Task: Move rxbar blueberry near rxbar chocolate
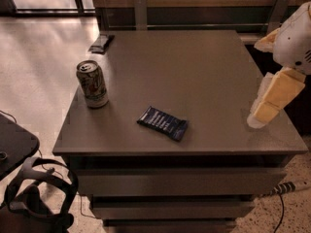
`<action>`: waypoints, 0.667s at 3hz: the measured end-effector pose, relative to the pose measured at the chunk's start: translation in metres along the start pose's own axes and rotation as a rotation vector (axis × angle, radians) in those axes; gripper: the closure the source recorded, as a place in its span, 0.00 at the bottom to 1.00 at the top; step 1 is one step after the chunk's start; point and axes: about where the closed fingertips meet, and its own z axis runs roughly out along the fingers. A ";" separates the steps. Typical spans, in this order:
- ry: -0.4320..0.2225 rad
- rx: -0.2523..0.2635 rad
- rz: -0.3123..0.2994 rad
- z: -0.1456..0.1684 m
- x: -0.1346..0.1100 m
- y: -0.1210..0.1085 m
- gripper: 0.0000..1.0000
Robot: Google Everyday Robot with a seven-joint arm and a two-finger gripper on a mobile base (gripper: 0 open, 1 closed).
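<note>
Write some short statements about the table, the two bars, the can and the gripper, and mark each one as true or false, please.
1. The rxbar blueberry lies flat near the front of the table. True.
2. The rxbar chocolate touches the rxbar blueberry. False: it lies far apart from it, at the far left corner of the table.
3. The can stands upright, to the left of the rxbar blueberry. True.
4. The gripper is over the rxbar blueberry. False: it is at the right edge of the table, well apart from the bar.
</note>
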 end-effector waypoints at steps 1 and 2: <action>-0.161 -0.083 0.088 0.045 -0.017 0.001 0.00; -0.398 -0.159 0.185 0.098 -0.047 0.019 0.00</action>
